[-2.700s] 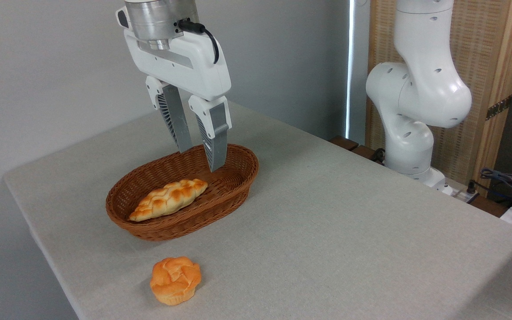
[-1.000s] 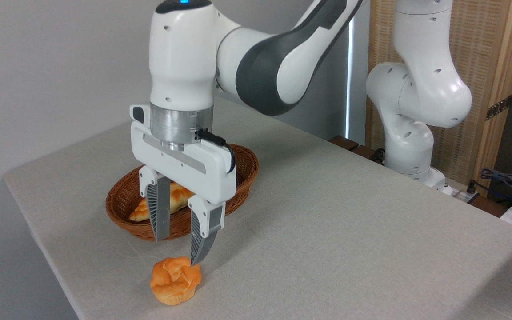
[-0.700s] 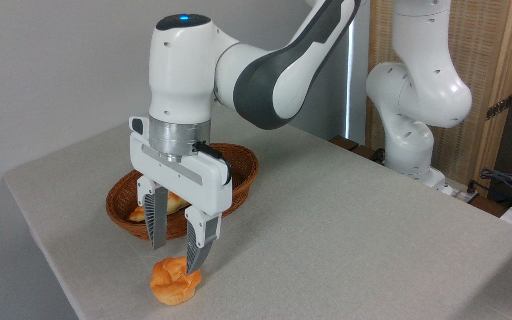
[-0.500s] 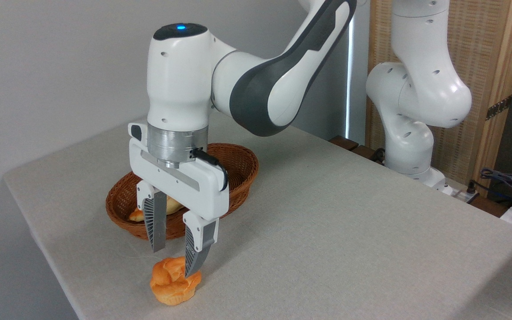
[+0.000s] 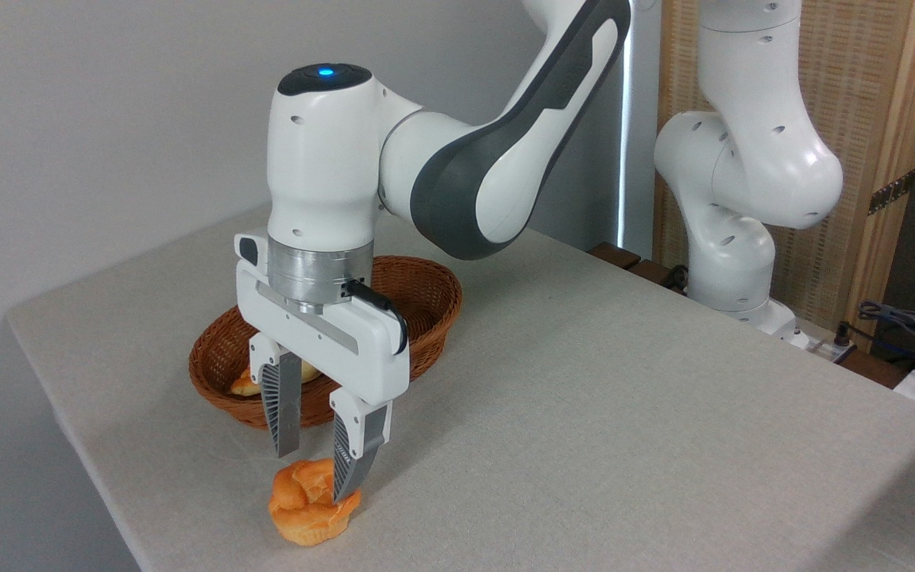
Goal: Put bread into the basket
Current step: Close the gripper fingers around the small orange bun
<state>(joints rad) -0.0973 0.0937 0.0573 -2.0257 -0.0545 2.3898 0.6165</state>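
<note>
Bright, even indoor light; a sharp picture.
Soft, faint shadows lie on the counter (image 5: 584,413) under the arm (image 5: 465,175) and beside the basket (image 5: 426,310). A bright strip of daylight shows at the back wall. No glare or blur; edges look straight.

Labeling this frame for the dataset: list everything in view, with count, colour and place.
bun: 1, orange-golden, near table edge, in front of the basket
basket: 1, brown wicker, on table behind the bun
loaf: 1, pale golden, in the basket, mostly hidden by the hand
table: 1, grey cloth
wooden screen: 1, tan, back right
cables: several, dark, far right
arm: 1, white and grey, reaching over the basket
hand: 1, white with grey fingers, open, tips around the bun's top
</note>
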